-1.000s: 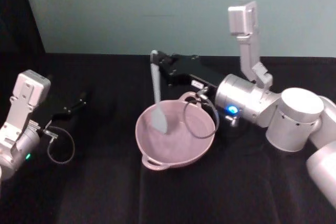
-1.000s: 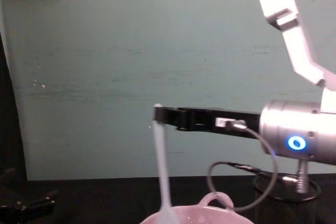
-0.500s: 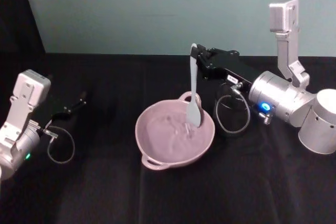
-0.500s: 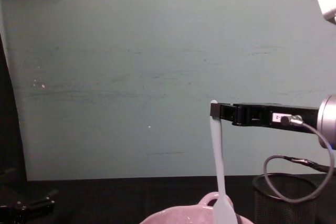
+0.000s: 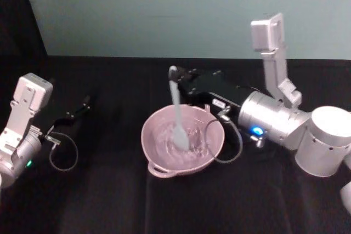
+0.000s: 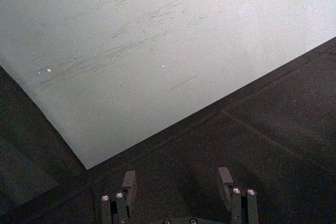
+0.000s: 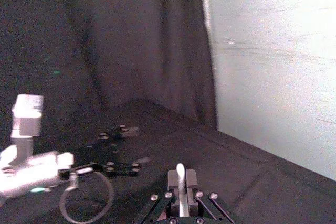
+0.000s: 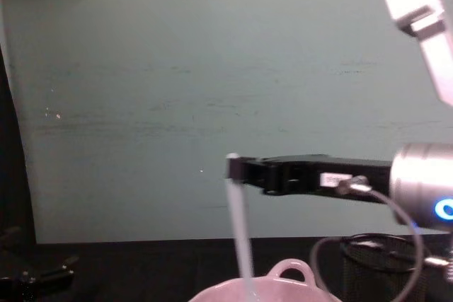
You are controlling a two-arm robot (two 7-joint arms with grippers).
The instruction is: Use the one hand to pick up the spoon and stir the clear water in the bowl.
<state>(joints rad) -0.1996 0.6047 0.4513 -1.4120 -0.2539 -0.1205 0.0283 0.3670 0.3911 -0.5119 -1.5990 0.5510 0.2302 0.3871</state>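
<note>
White spoon (image 5: 177,114), pinched by right gripper (image 5: 176,75) fingers, dips into pink bowl (image 5: 159,164).

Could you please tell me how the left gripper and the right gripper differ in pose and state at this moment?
The right gripper, long, slim and black on a silver wrist, reaches over the pale pink glossy bowl, while the left gripper lies low over the black table, well to the bowl's left. The right gripper is shut on the slender white plastic spoon, whose lower end dips into the bowl; the left gripper is open and holds nothing. Both are black.
</note>
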